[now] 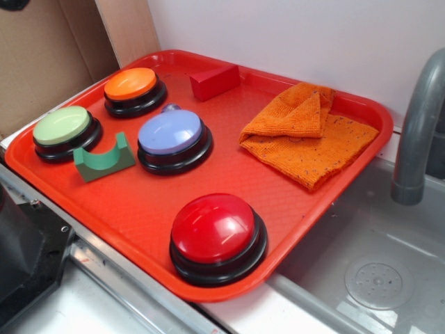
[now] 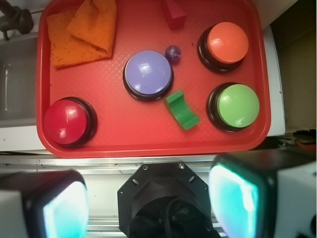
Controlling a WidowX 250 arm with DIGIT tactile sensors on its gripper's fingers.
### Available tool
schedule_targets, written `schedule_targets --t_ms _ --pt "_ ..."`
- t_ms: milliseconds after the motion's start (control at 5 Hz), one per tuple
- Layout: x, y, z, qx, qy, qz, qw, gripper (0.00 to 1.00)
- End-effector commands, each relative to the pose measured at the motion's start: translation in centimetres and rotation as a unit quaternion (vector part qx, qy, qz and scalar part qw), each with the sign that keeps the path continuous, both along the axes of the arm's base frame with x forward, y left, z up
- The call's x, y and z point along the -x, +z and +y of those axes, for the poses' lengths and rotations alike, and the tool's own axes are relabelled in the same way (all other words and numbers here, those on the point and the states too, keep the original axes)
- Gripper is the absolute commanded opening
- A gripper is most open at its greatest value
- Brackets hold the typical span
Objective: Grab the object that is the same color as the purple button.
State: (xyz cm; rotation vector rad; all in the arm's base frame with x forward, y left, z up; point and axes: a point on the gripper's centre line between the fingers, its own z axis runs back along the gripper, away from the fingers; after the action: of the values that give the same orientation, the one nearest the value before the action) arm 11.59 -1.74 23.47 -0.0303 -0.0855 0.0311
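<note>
Seen from the wrist camera, the gripper [image 2: 148,198] hangs high above the near edge of the red tray [image 2: 143,144], its two fingers [image 2: 64,206] spread wide apart with nothing between them; it does not appear in the exterior view. Closest below the gripper, on the tray, lies the green arch block [image 2: 182,110], tilted, between the purple button [image 2: 148,73] and the green button [image 2: 237,105]. The purple button, a lavender-blue dome on a black base, sits near the middle of the tray. Just beside its far right edge, close to touching it, rests the object [image 2: 173,52], a small purple piece with a rounded top; in the exterior view the object [image 1: 171,108] peeks out just behind the purple button [image 1: 172,136], mostly hidden by the dome. Beyond it stands the red wedge block [image 2: 174,14], at the tray's far rim, with the orange button [image 2: 227,42] to the right. The red button [image 2: 67,121] occupies the tray's near left corner, and a folded orange cloth [image 2: 84,30] lies in the far left corner. A sink [image 1: 375,264] with a grey faucet [image 1: 417,132] lies beside the tray.
</note>
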Motion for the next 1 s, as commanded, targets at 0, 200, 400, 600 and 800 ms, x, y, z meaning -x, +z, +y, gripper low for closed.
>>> schedule_targets --t_ms 0,200,400,600,800 --pt "0.0 0.0 0.0 0.000 0.000 0.000 1.000 1.00" --pt "-2.3 -1.1 0.7 0.028 0.049 -0.002 0.998 1.00" --pt "-5.0 -2.7 1.9 0.051 0.135 -0.012 0.989 1.00" --pt "-7.7 -4.5 3.5 0.037 0.229 0.003 0.973 1.00" --pt "-10.3 -7.0 5.1 0.051 0.321 0.002 0.946 1.00"
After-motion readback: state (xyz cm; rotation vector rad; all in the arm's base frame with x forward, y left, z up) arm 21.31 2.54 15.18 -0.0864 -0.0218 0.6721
